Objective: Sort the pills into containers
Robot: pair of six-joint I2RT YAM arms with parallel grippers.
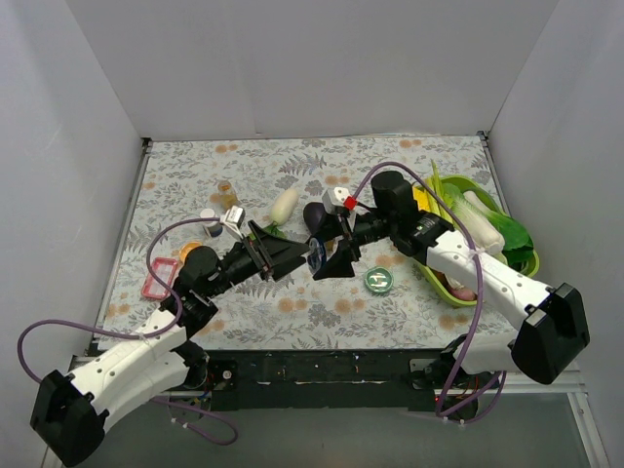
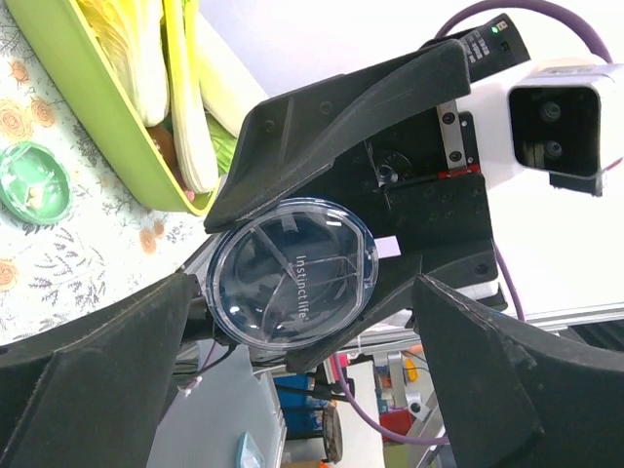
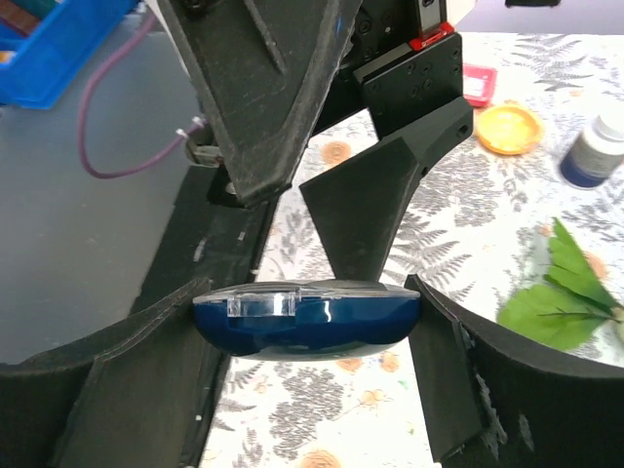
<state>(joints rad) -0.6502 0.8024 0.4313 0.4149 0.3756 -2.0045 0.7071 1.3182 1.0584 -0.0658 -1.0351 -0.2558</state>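
My left jaws stand wide apart over mid-bench [image 1: 292,166], gripping nothing. At their 3 o'clock, my right jaws pinch the blue tin [image 1: 317,256] by its rim. The green tin [image 1: 379,280] lies at its 4 o'clock.

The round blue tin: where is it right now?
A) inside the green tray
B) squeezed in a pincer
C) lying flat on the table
B: the right pincer has the round blue tin clamped edge to edge between its two fingers.
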